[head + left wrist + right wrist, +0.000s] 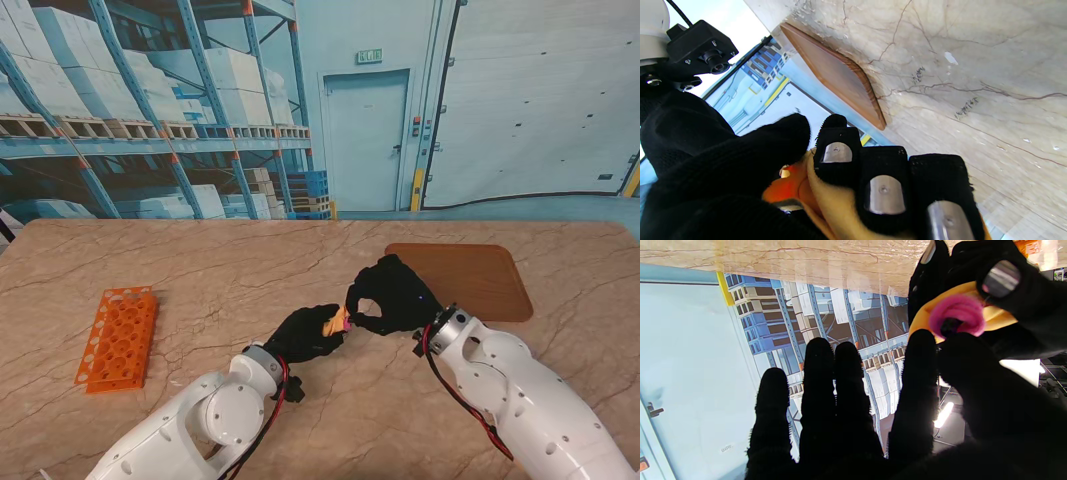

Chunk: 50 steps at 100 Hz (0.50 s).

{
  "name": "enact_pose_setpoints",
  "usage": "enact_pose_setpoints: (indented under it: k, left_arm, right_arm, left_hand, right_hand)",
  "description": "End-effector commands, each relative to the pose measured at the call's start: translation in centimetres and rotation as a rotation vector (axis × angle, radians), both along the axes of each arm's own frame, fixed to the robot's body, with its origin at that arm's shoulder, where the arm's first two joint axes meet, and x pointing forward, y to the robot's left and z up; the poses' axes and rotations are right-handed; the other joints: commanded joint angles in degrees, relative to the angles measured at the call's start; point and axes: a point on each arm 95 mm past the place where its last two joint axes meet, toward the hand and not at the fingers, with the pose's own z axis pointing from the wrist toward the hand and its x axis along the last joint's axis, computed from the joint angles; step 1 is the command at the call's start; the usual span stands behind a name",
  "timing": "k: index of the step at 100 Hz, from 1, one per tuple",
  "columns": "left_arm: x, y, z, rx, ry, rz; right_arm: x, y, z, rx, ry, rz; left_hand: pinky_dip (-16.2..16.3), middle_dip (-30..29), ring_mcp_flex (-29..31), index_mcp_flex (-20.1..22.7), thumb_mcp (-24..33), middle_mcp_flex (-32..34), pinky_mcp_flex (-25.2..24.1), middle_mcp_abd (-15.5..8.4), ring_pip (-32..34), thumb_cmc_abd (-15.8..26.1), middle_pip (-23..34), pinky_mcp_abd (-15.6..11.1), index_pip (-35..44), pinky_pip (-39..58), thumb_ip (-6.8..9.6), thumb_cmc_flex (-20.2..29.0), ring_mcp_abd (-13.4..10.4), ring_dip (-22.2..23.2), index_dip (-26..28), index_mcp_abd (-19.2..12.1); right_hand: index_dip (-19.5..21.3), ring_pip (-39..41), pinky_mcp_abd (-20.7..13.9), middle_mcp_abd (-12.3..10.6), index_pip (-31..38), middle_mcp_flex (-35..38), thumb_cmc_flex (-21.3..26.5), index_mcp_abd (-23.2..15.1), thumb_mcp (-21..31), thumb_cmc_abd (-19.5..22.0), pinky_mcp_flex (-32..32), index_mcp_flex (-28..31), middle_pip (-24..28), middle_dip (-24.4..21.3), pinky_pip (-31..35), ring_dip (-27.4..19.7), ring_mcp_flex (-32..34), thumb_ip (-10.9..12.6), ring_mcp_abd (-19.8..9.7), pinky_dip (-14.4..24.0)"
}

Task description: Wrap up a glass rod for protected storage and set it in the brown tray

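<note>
Both robot hands, left (305, 333) and right (392, 296), grip the yellow-and-pink wrap (337, 321); brown tray (470, 278) holds nothing.

Both black-gloved hands meet above the middle of the beige marbled worktop (230, 270), the left robot hand (305, 333) and the right robot hand (392, 296) touching at a yellow-and-pink wrapped bundle (336, 321). The flat brown wooden tray (475, 275) lies bare just beyond the right one. The orange perforated plastic rack (118, 337) sits well apart on the left, with bare worktop between.

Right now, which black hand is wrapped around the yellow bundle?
The left hand: its fingers curl around the yellow bundle. The right hand only pinches the bundle's pink end.
</note>
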Motion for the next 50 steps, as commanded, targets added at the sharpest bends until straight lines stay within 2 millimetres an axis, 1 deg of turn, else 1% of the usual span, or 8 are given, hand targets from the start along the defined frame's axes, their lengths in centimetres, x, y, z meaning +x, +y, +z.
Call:
enact_pose_setpoints:
  k: [1,5,13,19,31,34,44,50]
  left_arm:
    - [-0.15,-0.30,-0.06,0.003,-0.017,-0.016]
    - [-0.15,-0.29,-0.07,0.004,-0.021,-0.019]
    - [-0.16,-0.29,-0.07,0.001,-0.020,-0.020]
    - [-0.21,-0.32,-0.06,-0.005,-0.011,-0.018]
    - [-0.35,-0.39,0.01,-0.021,0.014,-0.002]
    - [-0.35,-0.40,0.01,-0.022,0.017,-0.001]
    - [-0.37,-0.41,0.03,-0.026,0.024,0.004]
    - [-0.38,-0.41,0.05,-0.029,0.027,0.005]
  right_arm:
    - [-0.04,0.50,-0.10,0.002,0.006,0.005]
    - [-0.01,0.56,-0.12,0.001,0.008,0.006]
    - [0.04,0.65,-0.17,0.001,0.012,0.006]
    - [0.06,0.69,-0.19,0.001,0.014,0.008]
    - [0.08,0.77,-0.23,0.001,0.017,0.011]
    - [0.10,0.79,-0.24,0.001,0.017,0.012]
    - [0.14,0.82,-0.26,0.000,0.018,0.013]
    - [0.16,0.77,-0.23,0.002,0.017,0.007]
  left_hand:
    - [0.10,1.08,1.99,1.08,-7.21,-0.01,0.22,-1.81,4.52,2.26,2.28,-9.18,-1.52,14.29,-1.43,-3.57,-0.93,1.17,1.67,-1.41]
    - [0.06,1.14,2.00,1.85,-12.87,0.01,0.23,-1.89,4.44,4.41,2.23,-9.32,-3.41,14.29,-1.82,-5.92,-1.14,1.27,4.73,-0.67]
    - [0.22,1.27,1.98,2.05,-19.53,-0.25,0.20,0.19,4.53,5.46,2.45,-8.69,-4.35,14.28,-3.06,-8.40,-0.46,1.49,6.35,-0.45]
    - [0.47,1.28,1.96,2.00,-23.85,-0.35,0.15,0.74,4.69,10.03,2.49,-8.13,-4.82,14.29,-2.77,-9.55,0.28,1.65,6.59,-0.28]
    - [1.17,1.22,1.93,2.18,-25.24,-0.32,-0.03,2.00,5.07,21.27,2.57,-5.36,-5.17,14.28,-1.23,-4.61,2.68,1.71,6.60,0.02]
    - [1.29,1.17,1.92,2.24,-25.90,-0.30,-0.04,2.08,5.12,23.09,2.58,-5.16,-5.17,14.29,-1.93,-2.02,2.86,1.68,6.61,-0.14]
    - [1.38,1.14,1.92,1.91,-24.92,-0.31,-0.08,2.38,5.18,21.82,2.57,-4.68,-4.60,14.29,-2.83,2.94,3.32,1.66,4.84,-1.12]
    - [1.48,1.15,1.91,1.80,-21.44,-0.23,-0.11,2.61,5.20,20.27,2.57,-4.27,-2.65,14.29,-2.50,2.14,3.62,1.69,2.66,-1.68]
  right_hand:
    - [-0.21,-0.48,0.48,0.69,1.31,1.34,-1.20,0.44,-1.84,1.71,-0.30,1.50,0.82,0.89,-1.28,0.30,0.45,-1.61,0.35,0.82]
    - [-0.26,-0.46,0.53,0.73,1.32,1.47,-1.28,0.47,-1.93,1.72,-0.29,1.62,0.85,0.91,-1.31,0.32,0.51,-1.55,0.39,0.84]
    - [-0.32,-0.52,0.58,0.76,1.36,1.53,-1.56,0.56,-2.15,1.63,-0.32,1.75,0.82,0.91,-1.39,0.34,0.44,-1.47,0.44,0.87]
    - [-0.34,-0.54,0.64,0.74,1.38,1.56,-1.72,0.63,-2.24,1.53,-0.34,1.76,0.80,0.92,-1.44,0.36,0.39,-1.40,0.52,0.89]
    - [-0.34,-0.57,0.65,0.78,1.40,1.51,-2.22,0.70,-2.41,1.44,-0.33,1.70,0.74,0.94,-1.49,0.40,0.32,-1.30,0.49,0.94]
    - [-0.34,-0.60,0.64,0.79,1.40,1.49,-2.34,0.70,-2.45,1.44,-0.35,1.69,0.72,0.94,-1.52,0.40,0.26,-1.27,0.47,0.96]
    - [-0.34,-0.65,0.64,0.88,1.31,1.43,-2.60,0.82,-2.51,1.62,-0.45,1.43,0.65,0.95,-1.66,0.43,0.19,-1.10,0.51,1.00]
    - [-0.48,-0.66,0.57,0.93,0.98,1.29,-2.54,1.12,-2.49,1.85,-0.41,0.78,0.59,0.95,-1.68,0.46,0.12,-0.98,0.50,1.05]
